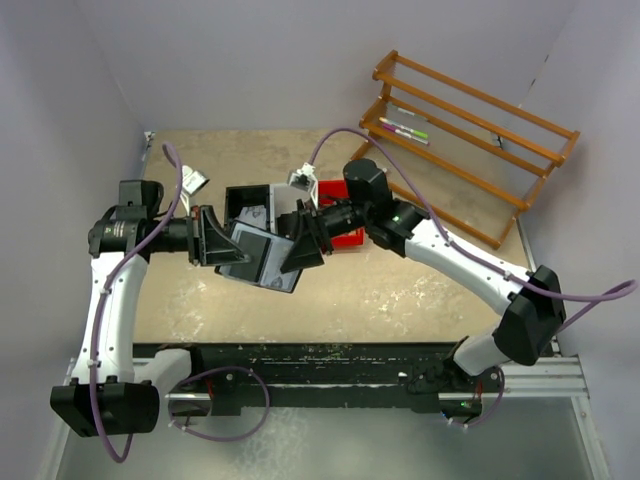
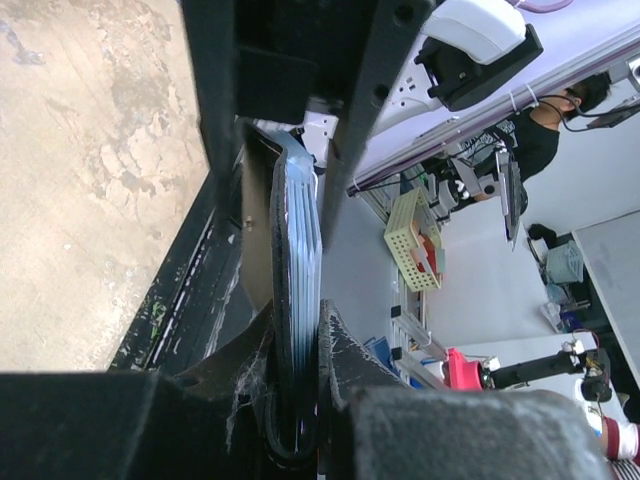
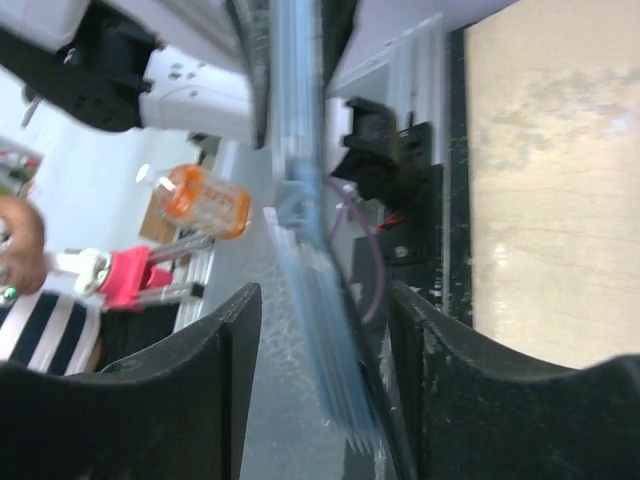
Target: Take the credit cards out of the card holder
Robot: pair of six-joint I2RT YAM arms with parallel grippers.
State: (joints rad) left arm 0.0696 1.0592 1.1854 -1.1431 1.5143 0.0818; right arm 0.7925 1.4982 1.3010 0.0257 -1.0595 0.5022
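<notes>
The card holder (image 1: pixel 268 268) is a black wallet held in the air above the table between both arms. My left gripper (image 1: pixel 232 244) is shut on its left part. In the left wrist view the gripper (image 2: pixel 295 345) pinches the wallet's black fold (image 2: pixel 278 300) edge-on, with the grey-blue credit cards (image 2: pixel 303 225) stacked inside it. My right gripper (image 1: pixel 292 256) is at the wallet's right edge. In the right wrist view it (image 3: pixel 322 305) is open, its jaws standing either side of the blurred card edges (image 3: pixel 328 360) without touching them.
Joined black (image 1: pixel 248 203) and red (image 1: pixel 345 232) trays sit behind the grippers. A wooden rack (image 1: pixel 470 140) with pens (image 1: pixel 403 130) stands at the back right. A white camera sits on the left gripper. Walls close both sides.
</notes>
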